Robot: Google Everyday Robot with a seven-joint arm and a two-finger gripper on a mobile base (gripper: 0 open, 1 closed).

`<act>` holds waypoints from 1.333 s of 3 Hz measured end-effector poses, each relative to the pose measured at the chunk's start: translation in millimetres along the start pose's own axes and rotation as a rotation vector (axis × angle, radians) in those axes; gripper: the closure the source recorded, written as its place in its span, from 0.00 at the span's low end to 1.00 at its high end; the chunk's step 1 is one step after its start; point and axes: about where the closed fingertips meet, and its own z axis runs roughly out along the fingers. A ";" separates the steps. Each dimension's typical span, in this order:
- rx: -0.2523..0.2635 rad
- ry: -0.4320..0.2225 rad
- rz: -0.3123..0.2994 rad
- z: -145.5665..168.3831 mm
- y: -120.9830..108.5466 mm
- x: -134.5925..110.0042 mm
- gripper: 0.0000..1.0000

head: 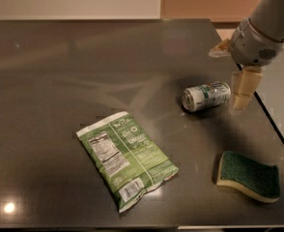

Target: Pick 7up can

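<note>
The 7up can (205, 96), silver with green and white markings, lies on its side on the dark table (60, 71), right of centre, its top end facing left. My gripper (242, 90) hangs from the grey arm at the upper right, just right of the can's base end and close to it. Its pale fingers (243, 87) point down toward the table. Nothing is held in the gripper.
A flat green snack bag (126, 156) lies left of centre toward the front. A green-topped sponge (249, 175) lies at the front right. The table's right edge (276, 127) runs diagonally just right of the gripper.
</note>
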 end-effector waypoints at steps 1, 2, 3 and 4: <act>-0.037 0.000 -0.048 23.0 -7.2 1.2 0.00; -0.078 0.010 -0.073 44.3 -11.0 4.3 0.00; -0.109 0.031 -0.085 60.0 -13.1 9.3 0.00; -0.133 0.052 -0.096 70.3 -13.6 11.3 0.16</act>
